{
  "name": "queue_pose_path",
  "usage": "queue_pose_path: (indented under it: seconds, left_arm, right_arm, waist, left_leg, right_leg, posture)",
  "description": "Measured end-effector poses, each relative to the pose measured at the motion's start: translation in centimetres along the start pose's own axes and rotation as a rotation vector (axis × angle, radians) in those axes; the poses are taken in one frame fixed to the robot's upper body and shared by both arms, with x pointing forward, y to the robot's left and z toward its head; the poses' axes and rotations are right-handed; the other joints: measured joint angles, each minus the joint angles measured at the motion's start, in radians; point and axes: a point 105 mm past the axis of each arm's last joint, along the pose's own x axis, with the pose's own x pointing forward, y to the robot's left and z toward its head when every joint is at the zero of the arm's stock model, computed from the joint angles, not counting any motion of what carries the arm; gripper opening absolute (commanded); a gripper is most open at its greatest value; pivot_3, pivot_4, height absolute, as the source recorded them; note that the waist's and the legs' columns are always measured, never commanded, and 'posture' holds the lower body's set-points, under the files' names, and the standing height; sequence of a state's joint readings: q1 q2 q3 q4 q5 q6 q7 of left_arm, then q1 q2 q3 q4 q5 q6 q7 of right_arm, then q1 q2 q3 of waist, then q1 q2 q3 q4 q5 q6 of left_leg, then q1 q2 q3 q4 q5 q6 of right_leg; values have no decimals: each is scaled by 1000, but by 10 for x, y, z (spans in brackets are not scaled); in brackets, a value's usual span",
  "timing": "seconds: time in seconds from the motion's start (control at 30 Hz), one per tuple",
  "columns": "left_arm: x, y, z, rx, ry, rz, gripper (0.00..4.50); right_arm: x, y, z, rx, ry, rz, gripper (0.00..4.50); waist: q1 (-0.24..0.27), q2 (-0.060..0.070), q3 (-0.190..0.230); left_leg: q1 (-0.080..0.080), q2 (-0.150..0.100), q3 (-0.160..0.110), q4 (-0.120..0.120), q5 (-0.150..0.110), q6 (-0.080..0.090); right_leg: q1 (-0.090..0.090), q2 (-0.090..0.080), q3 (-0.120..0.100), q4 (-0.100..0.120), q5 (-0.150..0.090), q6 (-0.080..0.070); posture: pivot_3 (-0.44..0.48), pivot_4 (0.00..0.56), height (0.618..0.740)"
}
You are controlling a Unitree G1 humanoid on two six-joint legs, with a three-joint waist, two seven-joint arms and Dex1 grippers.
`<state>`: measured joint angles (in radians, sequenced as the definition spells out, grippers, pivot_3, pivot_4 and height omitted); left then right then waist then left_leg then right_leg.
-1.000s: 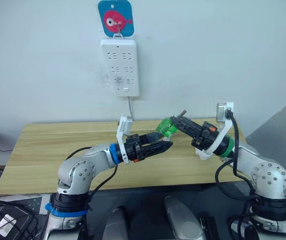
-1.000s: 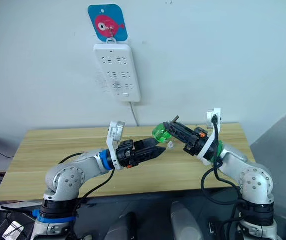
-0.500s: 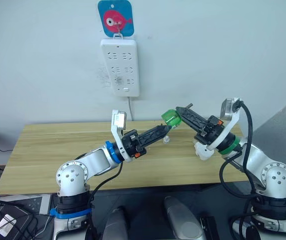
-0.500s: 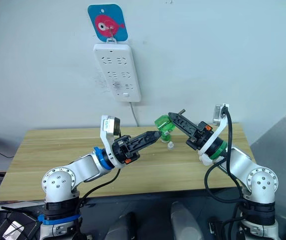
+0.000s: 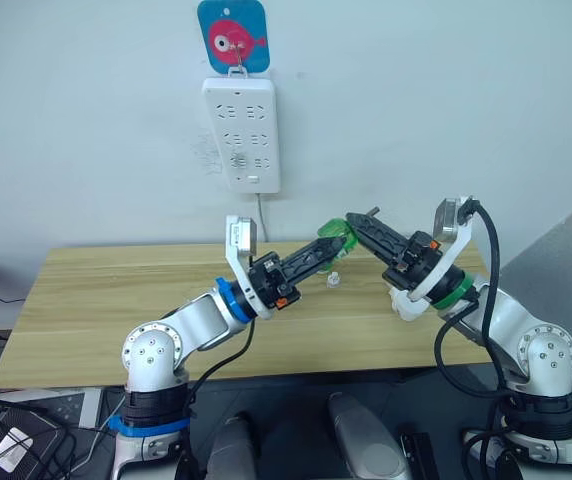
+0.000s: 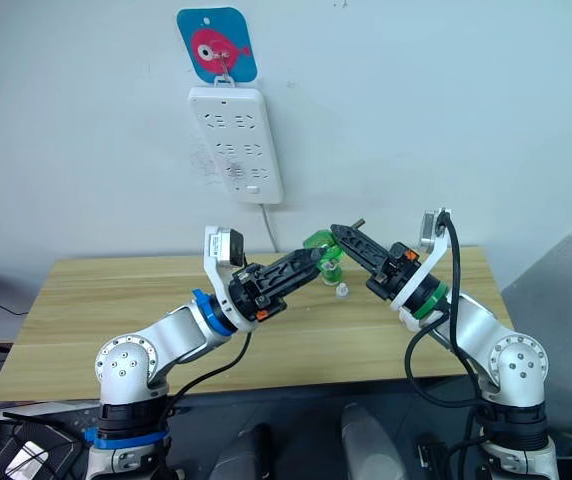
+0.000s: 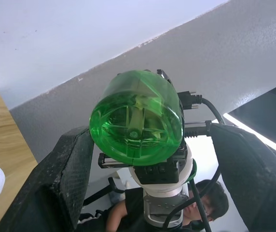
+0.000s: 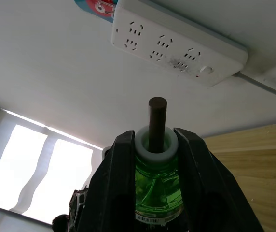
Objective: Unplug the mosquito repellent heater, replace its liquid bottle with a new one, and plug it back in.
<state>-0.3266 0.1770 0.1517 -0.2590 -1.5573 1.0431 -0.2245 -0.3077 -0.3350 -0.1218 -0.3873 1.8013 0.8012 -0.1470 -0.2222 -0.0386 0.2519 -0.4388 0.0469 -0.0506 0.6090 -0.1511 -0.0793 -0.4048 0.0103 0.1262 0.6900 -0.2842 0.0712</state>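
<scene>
Above the wooden table, the right gripper clamps the green liquid bottle by its white neck, wick exposed, while the left gripper, fingers apart, flanks the bottle's base.

White power strip on wall, fish-printed blue hanger above, wooden table below

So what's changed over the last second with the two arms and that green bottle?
The left gripper rose and reached forward until its open fingers flank the base of the green bottle; they have not closed on it. The right gripper lifted the bottle slightly and keeps it clamped at the neck. The power strip and the small white piece on the table stayed put.
</scene>
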Motion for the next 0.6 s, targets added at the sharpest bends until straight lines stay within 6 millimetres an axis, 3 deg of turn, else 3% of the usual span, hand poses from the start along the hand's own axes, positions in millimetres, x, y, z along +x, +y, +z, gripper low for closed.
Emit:
queue_pose_path:
  seconds: [0.6]
  left_arm:
    - [-3, 5, 9, 4, -34, 19, 3993]
  right_arm:
    - [-1, 1, -2, -2, 26, -7, 802]
  waist:
    - [1, 0, 0]
  left_leg:
    - [-4, 0, -1, 0, 0, 0]
  right_leg:
    - [-1, 0, 0, -4, 0, 0]
  posture:
    - [-255, 186, 740]
